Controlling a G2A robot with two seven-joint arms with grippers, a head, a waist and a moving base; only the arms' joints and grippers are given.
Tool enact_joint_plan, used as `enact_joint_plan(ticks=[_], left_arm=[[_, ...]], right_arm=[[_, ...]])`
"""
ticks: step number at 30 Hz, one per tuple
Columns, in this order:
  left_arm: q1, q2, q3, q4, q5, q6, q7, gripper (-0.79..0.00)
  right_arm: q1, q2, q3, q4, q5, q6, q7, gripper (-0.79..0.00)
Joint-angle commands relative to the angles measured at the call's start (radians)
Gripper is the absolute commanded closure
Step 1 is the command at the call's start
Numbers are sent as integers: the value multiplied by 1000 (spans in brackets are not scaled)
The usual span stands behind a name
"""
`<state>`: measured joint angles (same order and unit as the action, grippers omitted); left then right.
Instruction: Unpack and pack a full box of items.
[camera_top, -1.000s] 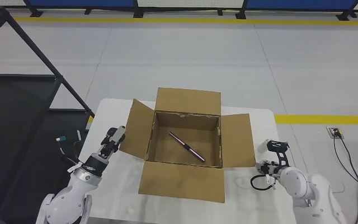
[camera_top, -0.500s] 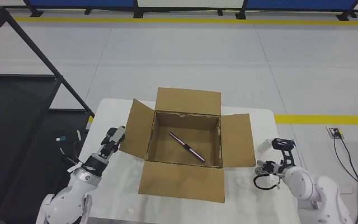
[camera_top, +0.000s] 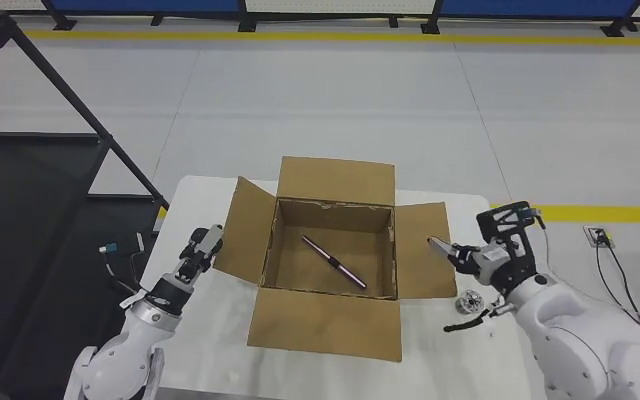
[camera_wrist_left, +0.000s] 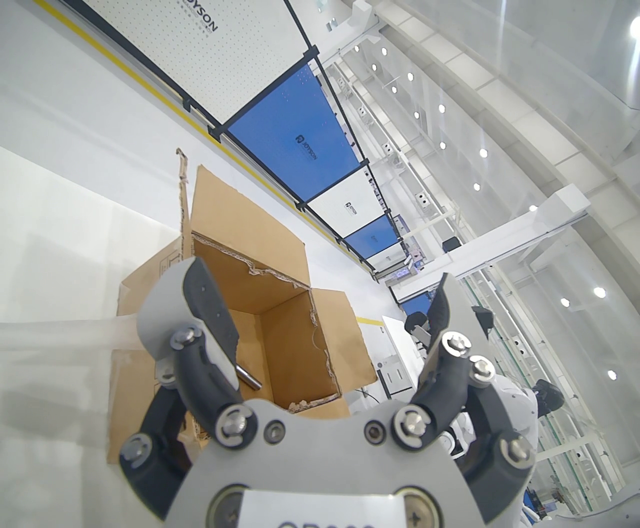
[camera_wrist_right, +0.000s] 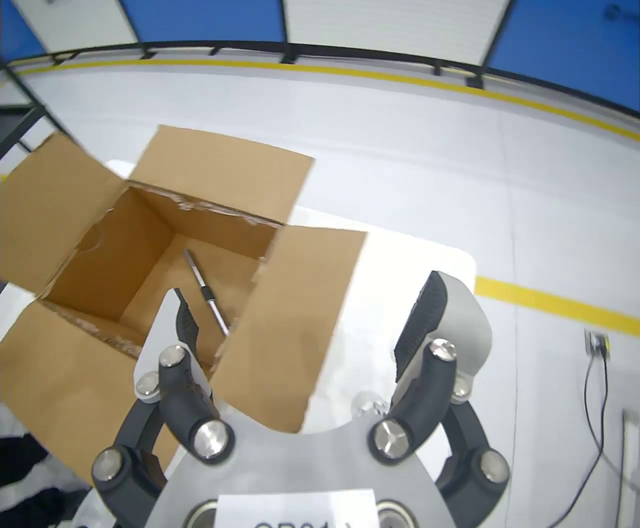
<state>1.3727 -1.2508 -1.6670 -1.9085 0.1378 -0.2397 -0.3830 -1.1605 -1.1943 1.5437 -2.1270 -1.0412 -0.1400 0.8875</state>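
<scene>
White table (camera_top: 430, 365) on a pale floor with yellow lines, top view. Open cardboard box (camera_top: 320, 320) (camera_wrist_left: 240, 230) (camera_wrist_right: 220, 170) sits mid-frame, all four flaps folded out. A slim pen (camera_top: 335, 262) (camera_wrist_right: 202, 285) (camera_wrist_left: 248, 378) lies diagonally on the box floor. Left gripper (camera_top: 205, 242) (camera_wrist_left: 317, 277) is at lower left, just beside the left flap, fingers spread, holding nothing. Right gripper (camera_top: 470, 258) (camera_wrist_right: 305, 290) is at the right flap's outer edge, fingers spread, holding nothing. Small round item (camera_top: 468, 300) lies on the table right of the box.

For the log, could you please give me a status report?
Both open: left gripper beside box, right gripper above its right flap. One pen inside box. Nothing in the way.
</scene>
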Motion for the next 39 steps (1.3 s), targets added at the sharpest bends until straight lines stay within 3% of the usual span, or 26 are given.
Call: enact_joint_plan(ticks=[1,8,13,17,21,28,30,33,35,39], left_arm=[[11,1,-17,-5,-3,-2,21,-785],[49,5,-91,-20,-45,-9,70,-785],[84,7,-122,-28,-71,-24,93,-785],[93,7,-125,-33,-76,-28,94,-785],[93,7,-125,-33,-76,-28,94,-785],[93,7,-125,-33,-76,-28,94,-785],[93,7,-125,-33,-76,-28,94,-785],[93,7,-125,-33,-76,-28,94,-785],[93,7,-125,-33,-76,-28,94,-785],[93,7,-125,-33,-76,-28,94,-785]], right_arm=[[118,-4,-103,78,10,-48,36,-785],[484,-56,-445,484,129,-128,94,-785],[651,-114,-650,752,182,-148,77,-785],[729,-163,-777,910,193,-140,61,-785],[794,-218,-880,1073,221,-139,56,-653],[876,-310,-985,1329,265,-147,14,-653],[892,-331,-1008,1388,249,-125,7,-520],[904,-361,-1028,1456,253,-127,-18,-505],[911,-378,-1039,1497,253,-130,-34,-400],[924,-412,-1060,1572,237,-118,-67,-366]])
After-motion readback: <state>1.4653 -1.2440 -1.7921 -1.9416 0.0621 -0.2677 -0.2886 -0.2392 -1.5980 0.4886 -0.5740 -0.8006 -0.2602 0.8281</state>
